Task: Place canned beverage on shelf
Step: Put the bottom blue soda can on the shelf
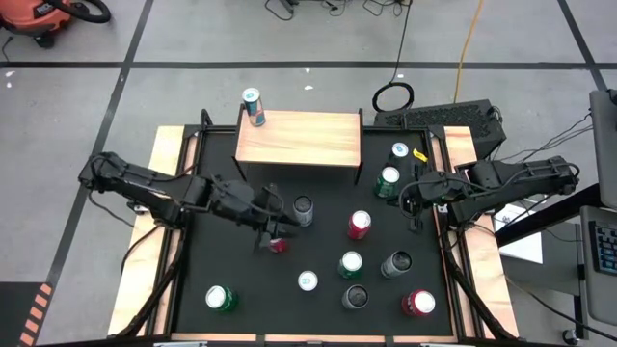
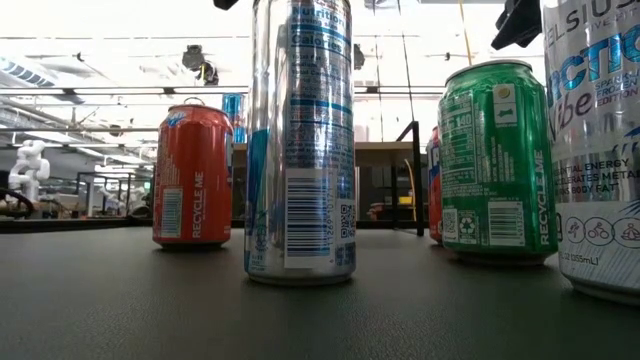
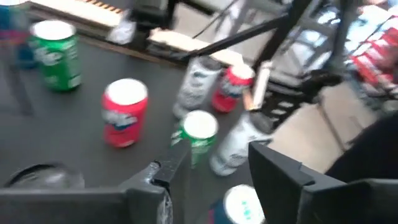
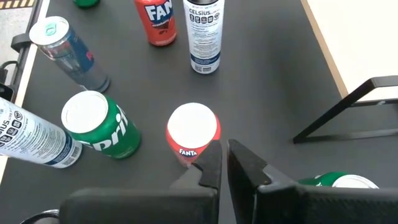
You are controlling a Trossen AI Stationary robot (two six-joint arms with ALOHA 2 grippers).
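One slim blue-and-silver can [image 1: 254, 106] already stands upright on the small light-wood shelf [image 1: 299, 139], at its far left corner as I see it from above; the rest of the board is bare. Spread over the black tabletop [image 1: 212, 265] in front of the shelf are the other cans, all upright.

My left gripper [image 1: 266, 227] is out over the middle of the table, just beside a dark grey can [image 1: 303, 209] and right above a red can [image 1: 279, 244]. In the left wrist view its two dark fingers [image 3: 273, 171] stand apart with nothing between them, and past them I see a red can with a white top [image 3: 124, 112], a green can [image 3: 198, 134] and more cans beyond, all blurred.

My right gripper [image 1: 415, 198] waits at the table's right side, near a green can [image 1: 388, 180] close to the shelf's right end. In its wrist view the fingers [image 4: 211, 167] are pressed together, empty, just above a red Fanta can [image 4: 192, 133], with a green Sprite can [image 4: 99, 124] beside it and a white Celsius can [image 4: 205, 34] farther off.

From table height, a tall silver can [image 2: 300, 140] fills the centre, with an orange-red can [image 2: 193, 175] and a green one [image 2: 497, 160] to either side.
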